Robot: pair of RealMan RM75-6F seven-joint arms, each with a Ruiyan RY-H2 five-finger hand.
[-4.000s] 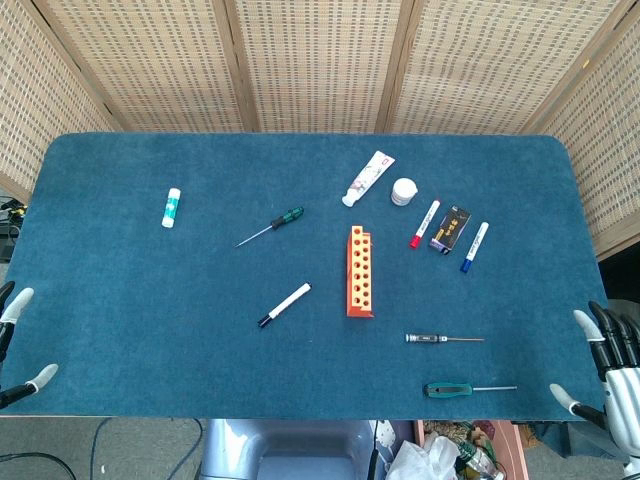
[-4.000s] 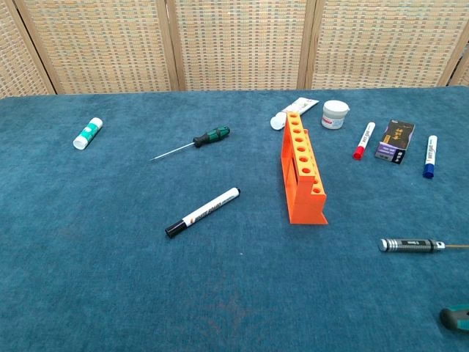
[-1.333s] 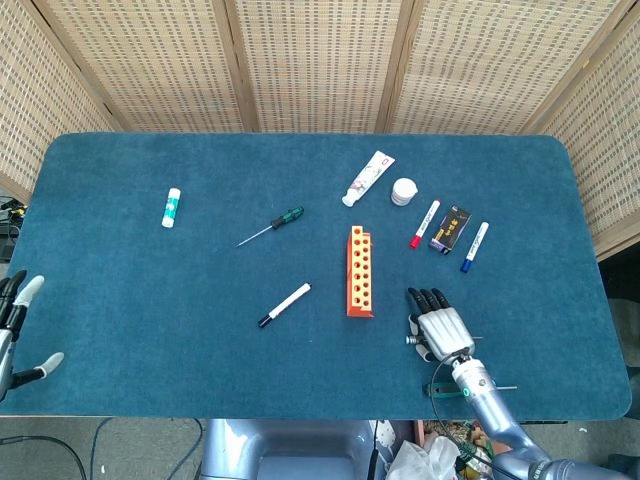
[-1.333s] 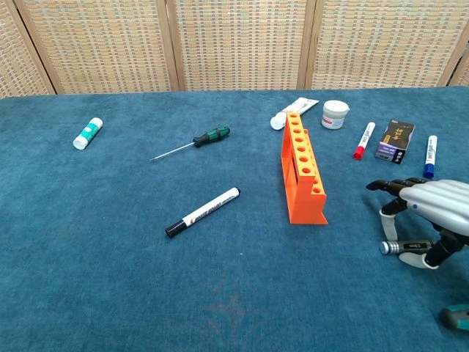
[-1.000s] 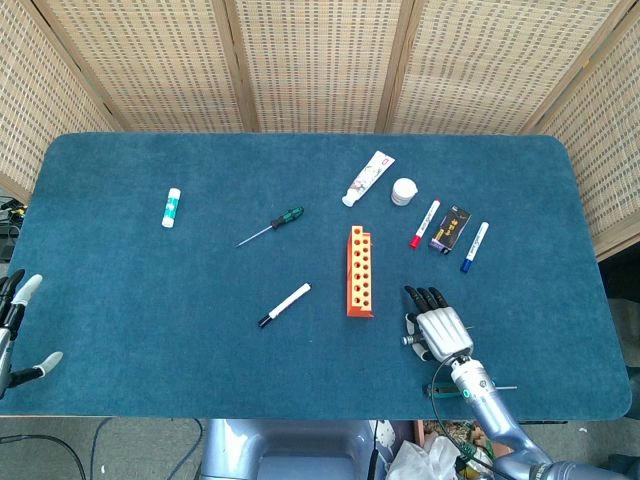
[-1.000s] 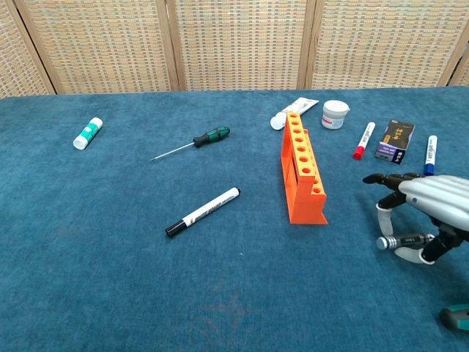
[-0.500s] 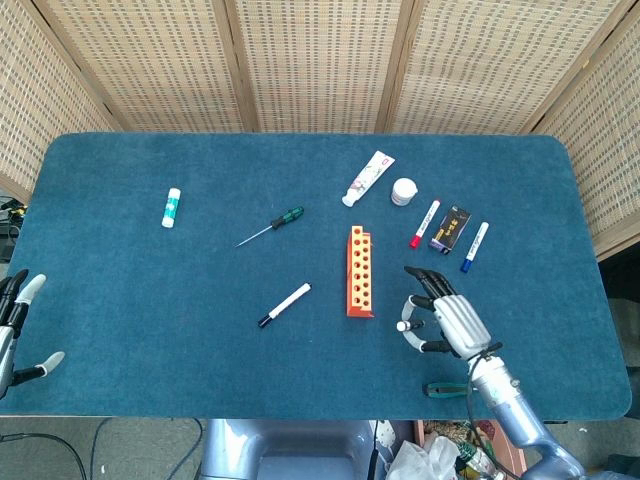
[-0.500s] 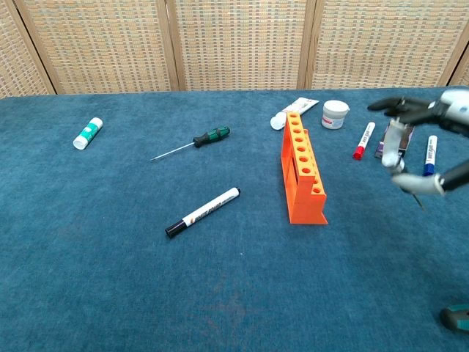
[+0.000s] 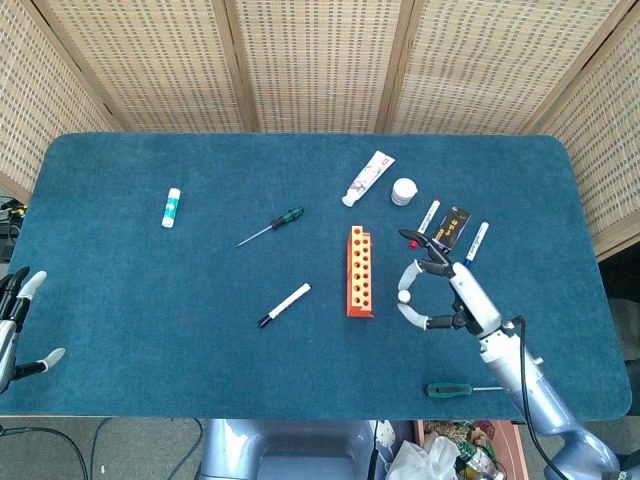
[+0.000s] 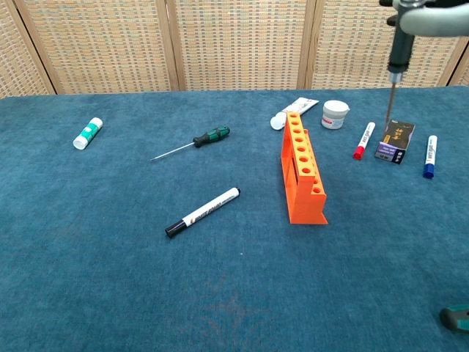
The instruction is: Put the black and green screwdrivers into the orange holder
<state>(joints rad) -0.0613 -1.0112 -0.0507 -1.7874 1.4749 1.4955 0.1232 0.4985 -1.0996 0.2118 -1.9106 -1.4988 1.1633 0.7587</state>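
From the head view, the right hand (image 9: 440, 285) is raised over the tabletop (image 9: 150, 300) just right of the orange holder (image 9: 359, 271), fingers curled round the black screwdriver (image 9: 405, 296), whose butt end shows pale between thumb and fingers. The holder stands with its row of holes running away from the robot, and none of the holes has anything in it. Behind the hand lie a red marker (image 9: 428, 213), a small dark box (image 9: 452, 228) and a blue marker (image 9: 475, 238), close together. Further back are a white tube (image 9: 369, 178) and a small white jar (image 9: 404, 191). A green screwdriver (image 9: 457, 389) lies near the front edge, left of the hand's arm. A second green-and-black screwdriver (image 9: 272, 227) lies left of the holder, a black-capped marker (image 9: 285, 305) nearer the front, and a glue stick (image 9: 172, 207) far left. The left hand (image 9: 14, 325) sits off the left edge, fingers spread, holding nothing.

From the chest view, the right hand (image 10: 432, 16) is at the top right corner, gripping the black screwdriver (image 10: 394, 66) upright, tip down, above the box (image 10: 395, 141) and well right of the holder (image 10: 303, 170). The red marker (image 10: 363, 141) and blue marker (image 10: 429, 157) flank the box. Only the handle end of the near green screwdriver (image 10: 456, 319) shows at the bottom right corner.
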